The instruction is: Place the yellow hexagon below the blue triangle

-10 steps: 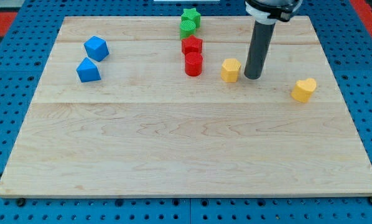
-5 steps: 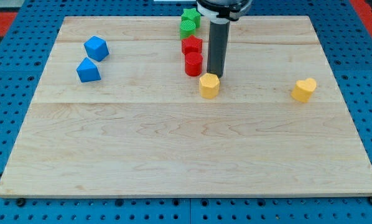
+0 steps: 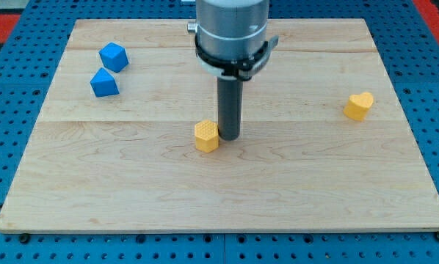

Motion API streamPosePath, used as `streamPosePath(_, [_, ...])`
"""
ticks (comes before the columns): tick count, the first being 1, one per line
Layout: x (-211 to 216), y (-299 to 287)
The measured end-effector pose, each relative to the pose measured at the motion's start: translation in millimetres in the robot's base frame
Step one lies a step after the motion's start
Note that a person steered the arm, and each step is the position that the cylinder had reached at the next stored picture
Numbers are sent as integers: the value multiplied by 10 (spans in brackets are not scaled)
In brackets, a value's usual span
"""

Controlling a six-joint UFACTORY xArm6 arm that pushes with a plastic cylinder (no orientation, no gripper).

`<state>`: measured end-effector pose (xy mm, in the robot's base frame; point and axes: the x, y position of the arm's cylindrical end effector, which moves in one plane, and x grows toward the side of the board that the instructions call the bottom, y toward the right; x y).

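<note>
The wooden board (image 3: 219,183) fills most of the view, lying on a blue perforated table (image 3: 6,147) that shows round its edges. The arm's pale grey cylinder body (image 3: 230,33) comes down from the view's top near the board's middle, cut off by the frame above, and it hides the board's upper middle behind it. From it hangs the straight dark rod (image 3: 228,103), upright. My tip (image 3: 228,138) sits on the board just to the view's right of the yellow hexagon (image 3: 205,136), touching it or all but touching; the exact contact is hard to make out. The tool is a bare rod and grasps nothing.

The yellow hexagon lies near the board's centre, well to the view's right of and lower than the two blue blocks. The blue triangle (image 3: 103,83) sits near the view's upper left, with a blue block (image 3: 113,56) of faceted shape just above it. A yellow heart-like block (image 3: 358,105) lies far off at the view's right.
</note>
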<state>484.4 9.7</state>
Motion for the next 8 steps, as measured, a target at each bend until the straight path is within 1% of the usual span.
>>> streamPosePath(1, [220,-7])
streamPosePath(2, [101,-355])
streamPosePath(3, [-112,-752])
streamPosePath(6, [-395,-589])
streamPosePath(8, [-663,-381])
